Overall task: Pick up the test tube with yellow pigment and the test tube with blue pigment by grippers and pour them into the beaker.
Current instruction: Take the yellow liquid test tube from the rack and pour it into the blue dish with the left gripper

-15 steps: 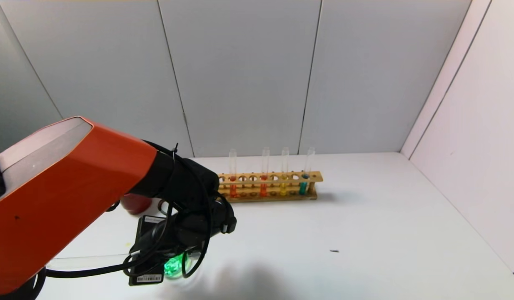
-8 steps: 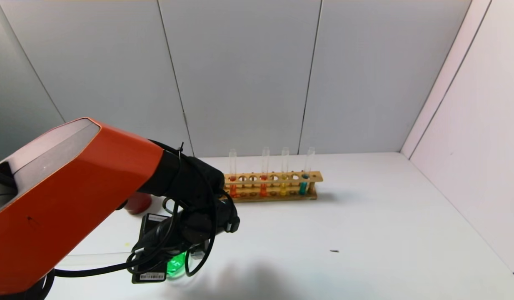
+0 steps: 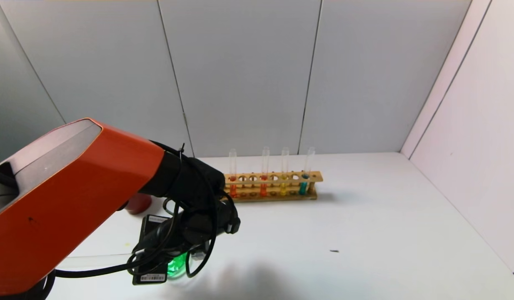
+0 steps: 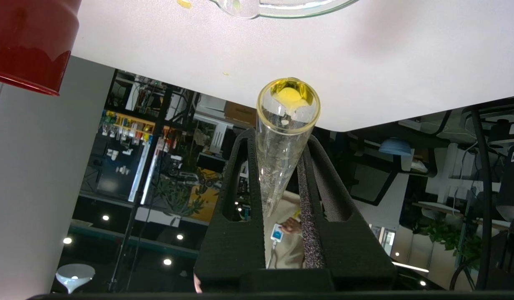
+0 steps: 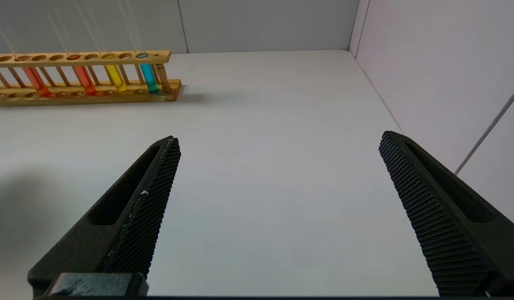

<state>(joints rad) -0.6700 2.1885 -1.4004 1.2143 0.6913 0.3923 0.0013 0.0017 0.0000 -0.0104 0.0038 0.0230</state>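
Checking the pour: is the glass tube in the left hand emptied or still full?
Nearly empty: the clear glass test tube clamped in the left hand shows only a yellow residue inside near its mouth; its walls look clear.

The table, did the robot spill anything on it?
Yes, a little. Small yellow drops lie on the white table beside the beaker, near the tube held in the left claw.

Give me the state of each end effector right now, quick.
Left end effector: shut on the test tube with yellow pigment, near the beaker.
Right end effector: open, holding nothing, over the table.
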